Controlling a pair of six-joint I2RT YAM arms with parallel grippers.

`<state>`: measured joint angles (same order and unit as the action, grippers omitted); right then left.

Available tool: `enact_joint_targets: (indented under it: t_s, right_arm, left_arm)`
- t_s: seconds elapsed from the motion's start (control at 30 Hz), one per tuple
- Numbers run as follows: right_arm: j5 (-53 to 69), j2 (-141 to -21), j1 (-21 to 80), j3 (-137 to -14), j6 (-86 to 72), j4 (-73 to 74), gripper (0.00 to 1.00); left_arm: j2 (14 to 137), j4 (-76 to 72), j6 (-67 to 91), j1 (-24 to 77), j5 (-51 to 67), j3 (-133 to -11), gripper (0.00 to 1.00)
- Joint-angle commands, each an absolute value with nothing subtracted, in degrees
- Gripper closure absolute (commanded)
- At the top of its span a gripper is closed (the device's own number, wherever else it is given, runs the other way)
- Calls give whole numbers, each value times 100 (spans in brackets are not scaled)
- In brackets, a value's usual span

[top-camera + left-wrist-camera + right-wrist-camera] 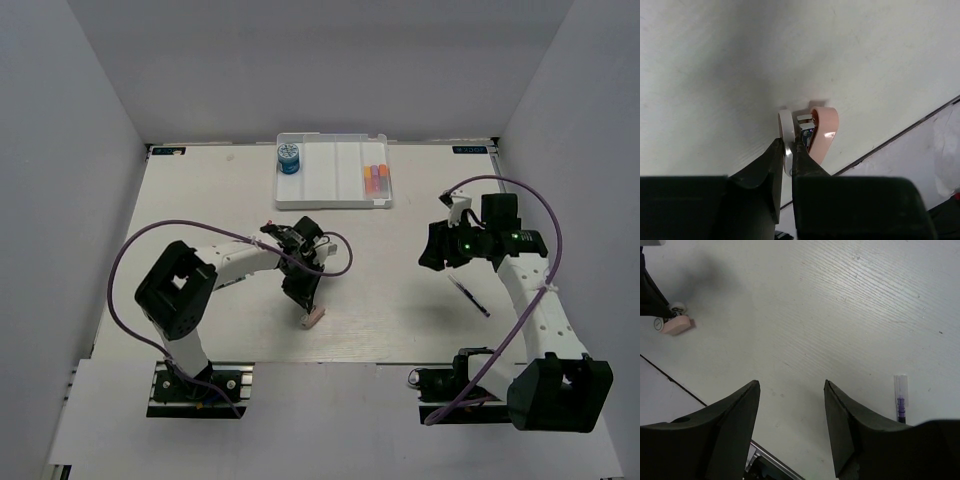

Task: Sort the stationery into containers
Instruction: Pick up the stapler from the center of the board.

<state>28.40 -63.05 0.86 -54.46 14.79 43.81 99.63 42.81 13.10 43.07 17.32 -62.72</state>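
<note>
My left gripper (305, 303) (788, 145) points down near the table's front edge. Its jaws are pinched on the white side of the small pinkish stapler (312, 318) (822, 131), which is at the table surface. My right gripper (432, 248) (791, 384) is open and empty above bare table. A thin dark pen (468, 297) (900, 402) lies just to its right. The white divided tray (331, 188) stands at the back centre. It holds the blue round roll (289, 158) at its left end and orange, pink and lilac markers (375, 178) at its right end.
Purple cables loop off both arms. The table's front edge (900, 132) runs close beside the stapler. White walls enclose the table on the left, right and back. The stapler also shows far left in the right wrist view (675, 325).
</note>
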Motion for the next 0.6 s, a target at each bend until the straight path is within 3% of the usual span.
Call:
enact_joint_targets:
  t_s: [0.0,0.27,0.43,0.57]
  right_arm:
    - [2988,-6117,79,-5598,1039,4131,40]
    - [3838,-5826,140,-6510,-701,2857,33]
    - [4306,-6609,342,-7110,-2158,1885,31]
    - [3922,-6829,808,-7347,-2522,1134,28]
  left_arm:
    - [9537,3851,1765,4096,1802,-6818,100]
    - [8982,2374,3619,3859,220,-8357,100]
    - [8974,1409,5084,3604,729,-8254,100]
    - [8903,404,6151,3454,1046,-7883,100]
